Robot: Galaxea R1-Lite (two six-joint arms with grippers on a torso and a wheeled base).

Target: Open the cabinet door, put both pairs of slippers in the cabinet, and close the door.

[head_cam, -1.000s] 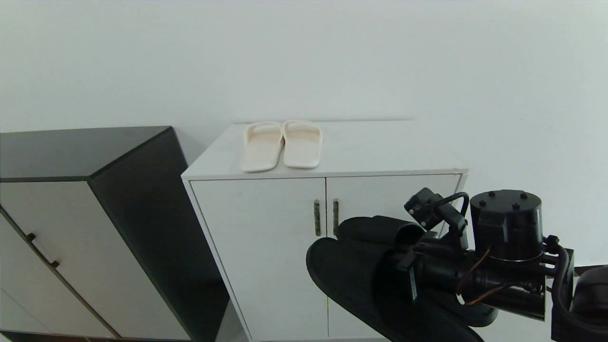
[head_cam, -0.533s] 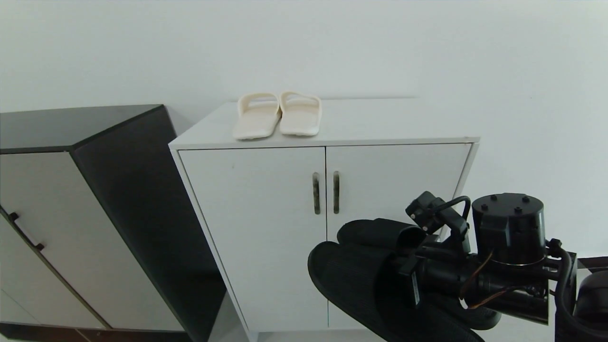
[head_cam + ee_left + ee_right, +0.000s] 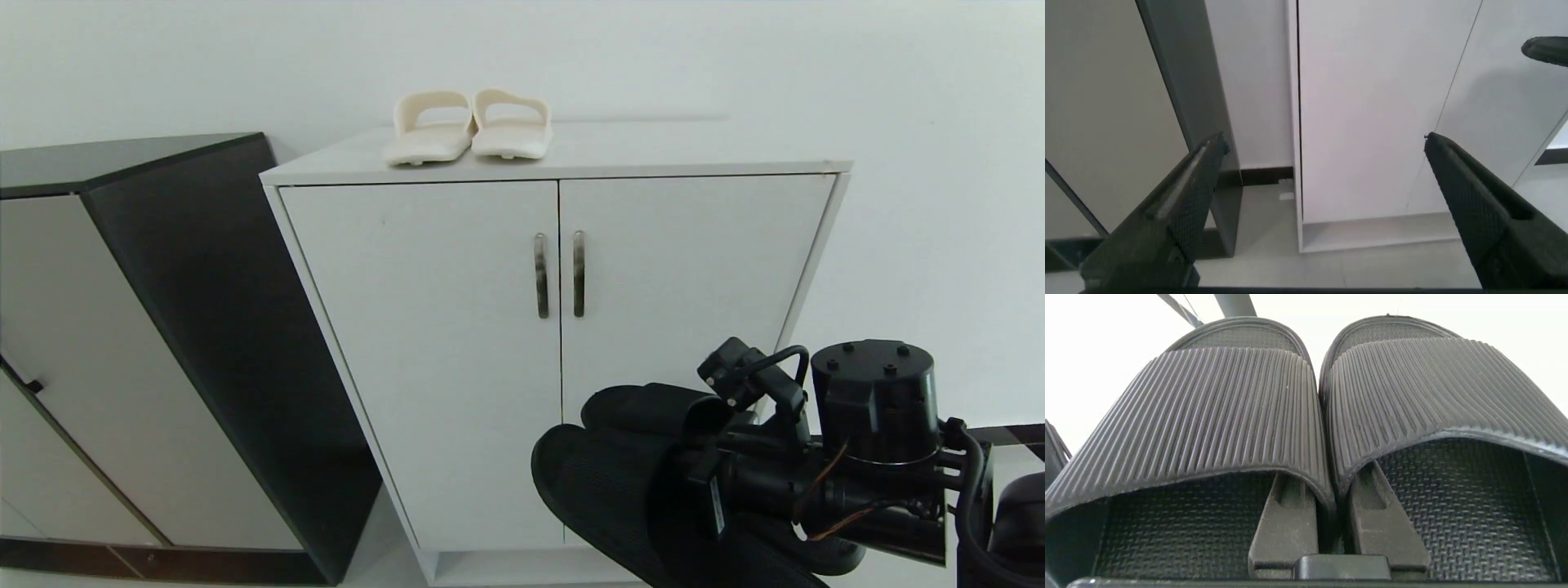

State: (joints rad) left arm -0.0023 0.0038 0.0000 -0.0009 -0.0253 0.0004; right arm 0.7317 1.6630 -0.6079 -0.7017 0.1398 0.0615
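One pair, the black slippers (image 3: 612, 482), is pinched in my right hand (image 3: 1327, 486) before the cabinet (image 3: 694, 149); the cream slippers (image 3: 469, 131) sit on top. Its doors (image 3: 424, 343) are shut and my left hand (image 3: 1324, 140) is spread: I judge every step remains.

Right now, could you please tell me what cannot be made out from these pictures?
- Inside of the white cabinet: head view, behind its shut doors.
- Heels of the black slippers: head view, covered by the right arm, cut off by the bottom edge.
- Right gripper jaw tips: right wrist view, under the straps.
- Black cabinet front: head view, cut off by the left edge.
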